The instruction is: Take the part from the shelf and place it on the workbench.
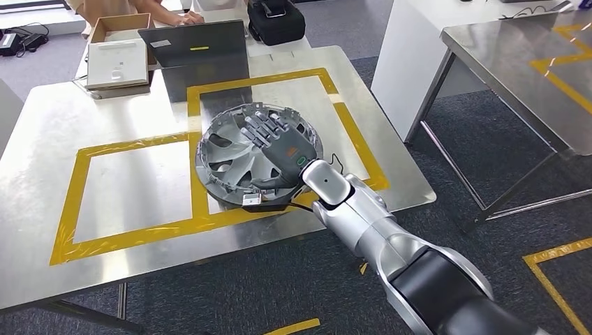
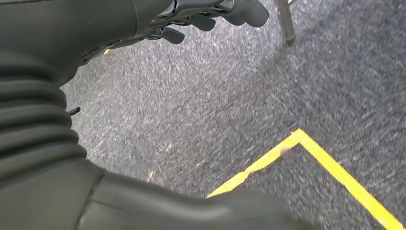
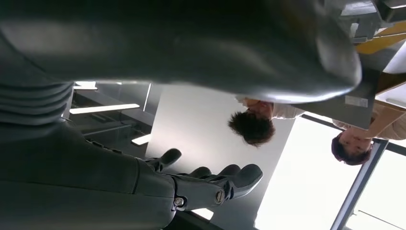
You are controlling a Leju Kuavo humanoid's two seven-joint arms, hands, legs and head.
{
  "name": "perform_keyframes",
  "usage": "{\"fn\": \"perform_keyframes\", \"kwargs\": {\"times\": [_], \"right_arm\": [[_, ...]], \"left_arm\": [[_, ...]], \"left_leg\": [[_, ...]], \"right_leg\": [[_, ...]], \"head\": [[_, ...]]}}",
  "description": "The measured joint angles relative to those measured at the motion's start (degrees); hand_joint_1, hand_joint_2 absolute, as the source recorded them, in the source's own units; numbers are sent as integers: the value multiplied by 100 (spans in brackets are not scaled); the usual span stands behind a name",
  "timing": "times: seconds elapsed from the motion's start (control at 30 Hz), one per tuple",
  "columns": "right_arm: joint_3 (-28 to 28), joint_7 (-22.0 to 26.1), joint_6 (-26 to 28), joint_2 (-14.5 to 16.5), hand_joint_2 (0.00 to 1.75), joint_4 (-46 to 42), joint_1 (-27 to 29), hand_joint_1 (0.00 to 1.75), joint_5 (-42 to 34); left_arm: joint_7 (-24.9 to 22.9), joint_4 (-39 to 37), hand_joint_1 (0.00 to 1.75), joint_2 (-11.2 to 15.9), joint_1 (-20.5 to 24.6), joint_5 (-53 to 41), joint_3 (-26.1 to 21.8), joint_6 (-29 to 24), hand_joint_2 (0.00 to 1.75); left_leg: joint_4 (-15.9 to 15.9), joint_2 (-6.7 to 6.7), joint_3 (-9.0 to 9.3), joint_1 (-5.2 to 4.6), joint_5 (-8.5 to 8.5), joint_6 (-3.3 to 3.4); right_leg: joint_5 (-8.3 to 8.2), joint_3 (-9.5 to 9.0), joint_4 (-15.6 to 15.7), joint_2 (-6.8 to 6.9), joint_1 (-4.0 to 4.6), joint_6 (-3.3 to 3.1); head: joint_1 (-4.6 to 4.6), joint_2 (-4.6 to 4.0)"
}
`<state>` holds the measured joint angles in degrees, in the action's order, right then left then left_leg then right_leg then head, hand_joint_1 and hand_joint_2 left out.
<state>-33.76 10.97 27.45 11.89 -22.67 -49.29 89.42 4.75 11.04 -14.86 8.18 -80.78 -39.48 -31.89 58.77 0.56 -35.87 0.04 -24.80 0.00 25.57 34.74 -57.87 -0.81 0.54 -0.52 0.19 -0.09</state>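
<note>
Grey speckled carpet (image 1: pixel 482 125) w/ yellow tape lines (image 1: pixel 558 276). Steel tabletop (image 1: pixel 42 139) marked w/ yellow tape squares (image 1: pixel 132 234). 2nd steel bench (image 1: pixel 516 49) to the right, white cabinet (image 1: pixel 412 63) beside it. Laptop (image 1: pixel 195 45), cardboard box (image 1: pixel 119 28), black bag (image 1: pixel 276 21) at far edge. Two people by bright windows (image 3: pixel 311 191).

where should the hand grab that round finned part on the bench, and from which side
Best guess: the outer rim of the part, on the near edge toward the robot. The part lies flat on the workbench, a wide disc with fins inside, so only the rim offers a thin edge to pinch. The right hand is over it with fingers spread, thumb at that near rim.
</note>
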Motion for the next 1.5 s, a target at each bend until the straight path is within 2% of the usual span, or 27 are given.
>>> {"fn": "perform_keyframes", "kwargs": {"times": [0.17, 0.27, 0.33, 0.4, 0.43, 0.47, 0.5, 0.57, 0.6, 0.63, 0.73, 0.77, 0.83, 0.9, 0.93, 0.97, 1.0, 1.07, 1.13, 1.17, 1.23, 1.27, 1.3, 1.4, 1.43, 1.47, 1.5], "right_arm": [[44, 13, 2, 0, 0, 0, 0, 0, -4], [64, 14, 9, -3, 0, -1, -3, 0, -4], [88, 21, 21, -6, 0, 0, -8, 0, -6], [108, 65, 34, -9, 0, 6, 1, 0, -7], [115, 93, 39, -12, 0, 10, 16, 0, -8], [121, 119, 44, -15, 0, 15, 28, 0, -10], [125, 136, 50, -17, 0, 17, 35, 0, -15], [129, 154, 63, -19, 0, 17, 26, 0, -23], [131, 163, 69, -17, 0, 17, 19, 0, -26], [133, 167, 72, -15, 0, 17, 14, 0, -27], [138, 174, 77, -7, 0, 17, 11, 0, -30], [139, 178, 78, -2, 0, 17, 9, 0, -34], [142, 185, 81, 4, 0, 17, 9, 0, -43], [148, 196, 94, 7, 0, 17, 32, 0, -51], [150, 207, 105, 7, 0, 17, 53, 0, -56], [152, 219, 117, 7, 0, 17, 78, 0, -62], [154, 233, 127, 7, 0, 17, 102, 0, -72], [164, 257, 144, 11, 0, 16, 129, 0, -105], [195, 295, 166, 21, 0, 15, 139, 0, -160], [212, 317, 185, 28, 0, 15, 150, 0, -193], [255, 385, 245, 26, 0, 15, 199, 0, -269], [281, 421, 284, 21, 0, 15, 233, 0, -314], [311, 463, 324, 12, 0, 15, 272, 0, -361], [409, 535, 466, -10, 0, 15, 418, 0, -521], [450, 552, 521, -18, 0, 15, 488, 0, -582], [496, 580, 573, -29, 0, 15, 568, 0, -644], [543, 618, 614, -40, 0, 15, 646, 0, -703]], "left_arm": [[44, 1, 0, 10, -9, -36, -3, 134, 0], [55, 3, 0, 9, -9, -39, -4, 141, 0], [63, 3, 0, 7, -8, -36, -5, 145, 0], [76, 3, 0, 8, -12, -24, -5, 147, 0], [86, 2, 0, 8, -18, -15, -5, 147, 0], [97, 2, 0, 9, -24, -6, -5, 147, 0], [107, 2, 0, 9, -27, 2, -5, 147, 0], [119, 4, 0, 12, -27, 5, -5, 147, 0], [124, 5, 0, 14, -27, 5, -6, 147, 0], [127, 6, 0, 16, -27, 6, -7, 147, 0], [130, 6, 0, 22, -36, 6, -8, 147, 0], [129, 5, 0, 24, -41, 6, -8, 149, 0], [131, 4, 0, 27, -51, 1, -8, 157, 0], [134, 4, 0, 34, -57, -6, -8, 163, 0], [136, 4, 0, 41, -61, -7, -8, 161, 0], [135, 4, 0, 48, -69, -5, -8, 154, 0], [134, 5, 0, 55, -79, -1, -8, 144, 0], [133, 8, 0, 75, -91, 4, -8, 119, 0], [130, 13, 0, 96, -96, -6, -8, 98, 0], [127, 15, 0, 104, -100, -16, -8, 89, 0], [124, 14, 0, 113, -120, -36, -8, 63, 0], [124, 14, 0, 122, -127, -42, -8, 43, 0], [124, 15, 0, 133, -132, -47, -9, 25, 0], [126, 16, 0, 167, -155, -92, -9, 12, 0], [122, 15, 0, 178, -169, -127, -7, 32, 0], [107, 15, 0, 190, -184, -171, -3, 58, 0], [84, 15, 0, 202, -198, -215, 3, 83, 0]], "left_leg": [[6, 0, 0, -23, -11, 27], [-49, -17, 27, 1, 39, 81], [-94, -38, 47, 39, 90, 116], [-88, -50, 34, 46, 98, 122], [-76, -55, 20, 51, 100, 117], [-59, -59, 0, 59, 105, 107], [-36, -60, -26, 73, 111, 91], [21, -56, -85, 102, 122, 31], [44, -49, -108, 109, 131, -13], [63, -41, -127, 110, 146, -63], [47, -26, -165, 118, 224, -218], [79, -29, -203, 126, 170, -256], [460, -34, -354, 137, -219, -290], [1178, -34, -549, 128, -749, -295], [1470, -34, -591, 121, -893, -289], [1600, -34, -547, 110, -913, -272], [1538, -34, -404, 95, -830, -242], [911, -33, 126, 37, -627, -132], [261, -42, 564, -23, -615, -55], [103, -45, 643, -46, -649, -31], [36, -49, 613, -56, -565, 15], [11, -57, 594, -42, -502, 51], [-17, -67, 556, -24, -424, 88], [-41, -96, 337, 2, -195, 151], [-35, -103, 244, 5, -127, 149], [-22, -110, 147, 11, -62, 141], [-2, -114, 49, 19, -2, 125]], "right_leg": [[-2, -3, 2, 0, -18, 31], [60, 9, -76, 2, -25, 84], [365, 158, -493, 13, -39, 139], [774, 449, -1222, 30, -81, 186], [867, 546, -1485, 37, -102, 203], [851, 555, -1559, 42, -123, 217], [732, 449, -1396, 49, -143, 230], [447, 36, -689, 63, -170, 260], [336, -108, -424, 53, -165, 244], [293, -185, -263, 40, -156, 215], [223, -112, -222, 12, -135, 54], [177, -73, -218, 17, -137, -1], [76, 24, -195, 27, -140, -100], [-24, 154, -195, 29, -115, -147], [-78, 223, -197, 29, -97, -158], [-134, 293, -198, 29, -76, -164], [-190, 361, -200, 29, -55, -167], [-301, 477, -202, 28, -24, -161], [-401, 535, -198, 32, -12, -122], [-450, 541, -187, 38, -17, -87], [-541, 539, -141, 47, -24, -7], [-516, 561, -150, 45, -30, 32], [-388, 605, -227, 44, -34, 67], [423, 851, -1067, 44, -75, 166], [592, 901, -1403, 46, -93, 195], [620, 883, -1619, 48, -112, 221], [534, 773, -1652, 50, -129, 239]], "head": [[-1, 0], [3, 0], [13, 0], [19, 0], [19, 0], [19, 0], [18, 0], [18, 0], [19, 0], [21, 0], [21, 0], [19, 0], [12, 0], [7, 0], [7, 0], [7, 0], [7, 0], [9, 0], [12, 0], [7, 0], [-7, 0], [-8, 0], [2, 0], [24, 0], [23, 0], [23, 0], [24, 0]]}}
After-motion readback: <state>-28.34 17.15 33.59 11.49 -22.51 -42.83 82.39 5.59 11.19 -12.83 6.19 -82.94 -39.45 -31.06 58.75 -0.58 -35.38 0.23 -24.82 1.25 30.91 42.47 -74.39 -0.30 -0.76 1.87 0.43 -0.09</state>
